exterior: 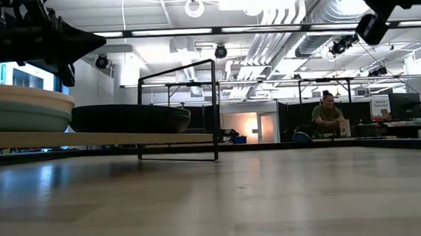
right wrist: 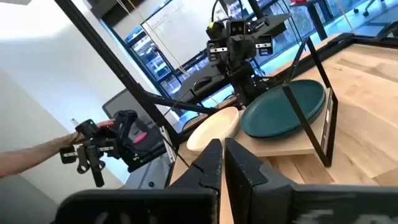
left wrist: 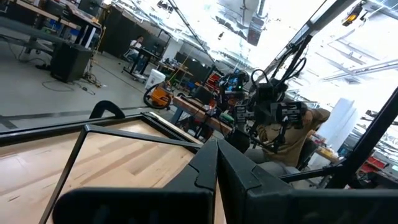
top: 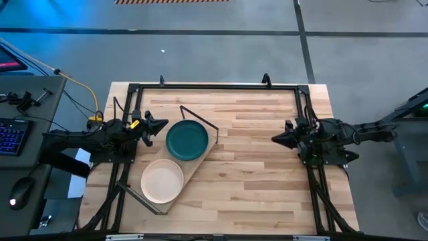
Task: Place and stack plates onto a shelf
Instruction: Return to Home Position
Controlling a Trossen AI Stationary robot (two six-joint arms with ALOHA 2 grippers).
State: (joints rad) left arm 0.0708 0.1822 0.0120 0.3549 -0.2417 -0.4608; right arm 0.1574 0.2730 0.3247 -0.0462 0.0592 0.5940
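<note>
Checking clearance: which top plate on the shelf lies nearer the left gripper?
The dark teal plate, just beside the left gripper; the cream-white plate lies farther off.

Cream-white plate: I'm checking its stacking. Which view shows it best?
The high view: the cream-white plate shows whole on the shelf. The low view shows only its rim, the right wrist view part of it, the left wrist view nothing.

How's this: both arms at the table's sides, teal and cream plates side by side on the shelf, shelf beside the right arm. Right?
Not quite. The high view shows the shelf beside the left arm, by the left pincer; the right pincer is across the table. The teal plate and cream plate do lie side by side on it.
</note>
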